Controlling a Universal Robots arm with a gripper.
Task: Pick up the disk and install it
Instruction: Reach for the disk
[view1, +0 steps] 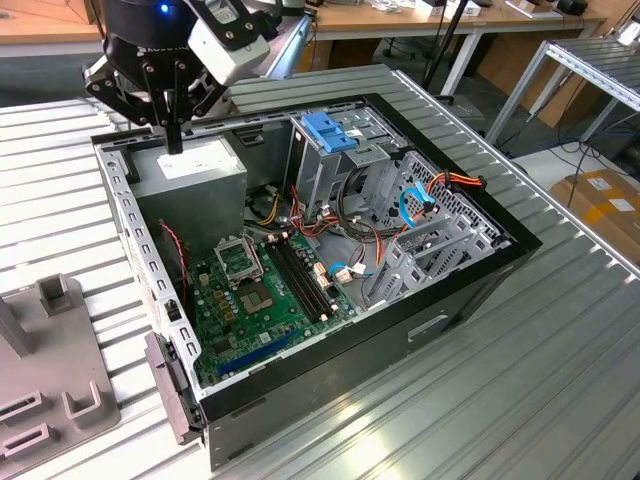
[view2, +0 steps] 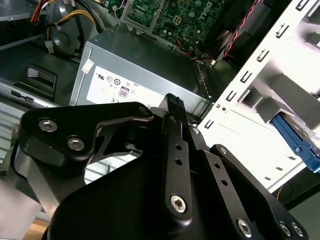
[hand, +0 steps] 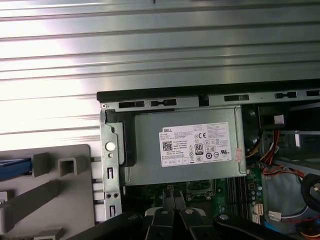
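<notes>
Jaws pressed together, empty, over power supply in open PC case. Blue-railed disk, seemingly, sits beside them on grey fixture. Pickup and install both pending.

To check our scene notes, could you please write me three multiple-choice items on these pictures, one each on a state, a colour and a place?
1. The computer case is: A open, with its insides showing; B closed by a panel; C wrapped in foil.
2. The circuit board is: A red; B green; C white.
3. In the exterior view the gripper is: A above the grey metal box; B beneath that box; C touching the circuit board.

Answers: 1 A, the case's insides lie exposed from above. 2 B, the board's surface is green. 3 A, the gripper hangs over the box's top, clear of the board.
</notes>
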